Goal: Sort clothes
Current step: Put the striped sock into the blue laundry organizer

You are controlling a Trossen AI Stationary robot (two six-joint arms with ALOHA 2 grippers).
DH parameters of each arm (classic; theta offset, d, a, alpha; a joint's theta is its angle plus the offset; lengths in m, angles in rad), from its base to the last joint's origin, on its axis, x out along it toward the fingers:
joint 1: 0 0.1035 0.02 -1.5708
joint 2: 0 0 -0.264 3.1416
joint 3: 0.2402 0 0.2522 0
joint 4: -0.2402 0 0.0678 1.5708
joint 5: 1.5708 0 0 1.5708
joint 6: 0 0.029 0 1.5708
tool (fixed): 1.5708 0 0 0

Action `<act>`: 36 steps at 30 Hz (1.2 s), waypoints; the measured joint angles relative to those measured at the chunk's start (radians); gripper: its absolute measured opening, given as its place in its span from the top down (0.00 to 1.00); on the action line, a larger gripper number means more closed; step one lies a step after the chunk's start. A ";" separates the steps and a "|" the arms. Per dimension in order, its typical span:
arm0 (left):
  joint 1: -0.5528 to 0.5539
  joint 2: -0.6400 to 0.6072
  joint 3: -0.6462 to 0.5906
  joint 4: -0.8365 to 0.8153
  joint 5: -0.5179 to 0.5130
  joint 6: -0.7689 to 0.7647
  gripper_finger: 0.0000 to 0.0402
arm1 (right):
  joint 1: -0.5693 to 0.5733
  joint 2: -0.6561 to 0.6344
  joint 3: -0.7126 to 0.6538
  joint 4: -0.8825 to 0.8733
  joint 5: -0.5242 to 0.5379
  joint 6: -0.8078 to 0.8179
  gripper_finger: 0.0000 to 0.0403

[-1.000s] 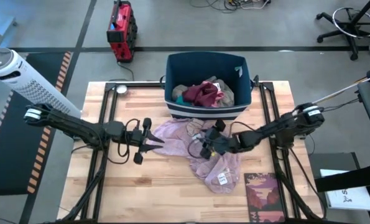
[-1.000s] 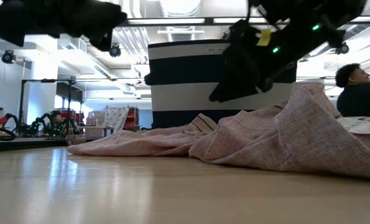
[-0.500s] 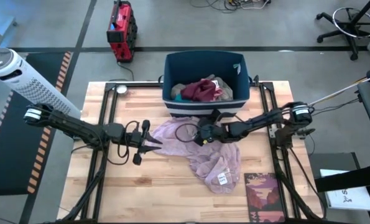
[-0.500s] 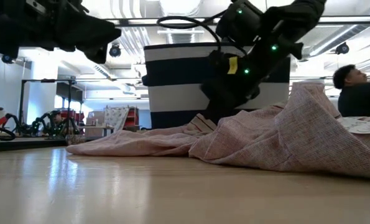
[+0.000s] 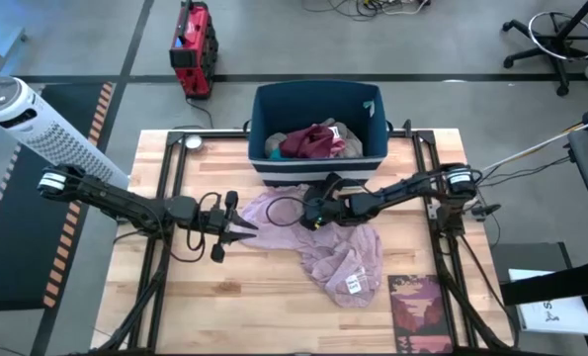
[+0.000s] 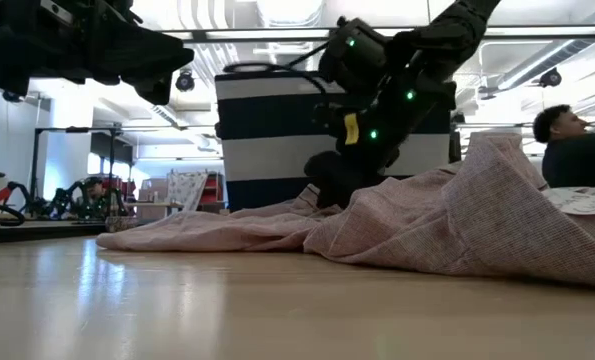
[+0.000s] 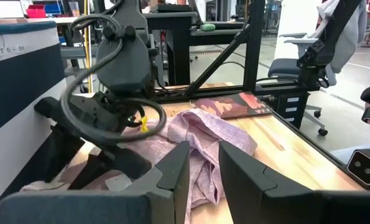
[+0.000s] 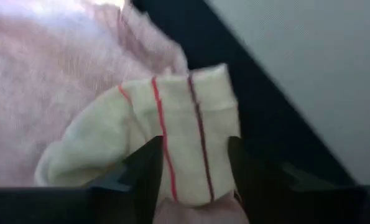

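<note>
Right hand works at the collar of the mauve-pink garment by the bin

The right hand (image 5: 311, 213) sits low on the mauve-pink garment (image 5: 338, 247) spread across the counter (image 5: 254, 297), its fingers apart around a cream striped cuff (image 8: 166, 146), likely to lift it for sorting. The left hand (image 5: 244, 225) hovers beside the fabric's edge, fingers slightly parted, holding nothing. The dark blue bin (image 5: 318, 163) with more clothes (image 5: 308, 141) stands just behind, crowding the lift path

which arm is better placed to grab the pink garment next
Right. The right gripper is already down on the mauve-pink garment, fingers around its cream striped cuff. The left gripper hovers open at the garment's edge, holding nothing.
</note>
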 joint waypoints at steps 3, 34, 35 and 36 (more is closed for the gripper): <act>0.000 0.000 0.000 0.000 0.000 0.000 0.82 | -0.001 0.004 0.023 -0.058 -0.009 0.009 0.81; 0.000 0.000 0.000 -0.001 0.002 -0.020 0.82 | 0.140 -0.354 0.138 -0.303 -0.251 -0.082 0.95; 0.000 0.000 0.000 -0.001 0.002 -0.024 0.82 | 0.140 -0.339 0.136 -0.307 -0.260 -0.083 0.92; 0.000 0.000 0.000 0.000 0.002 -0.027 0.82 | 0.140 -0.326 0.134 -0.304 -0.273 -0.085 0.89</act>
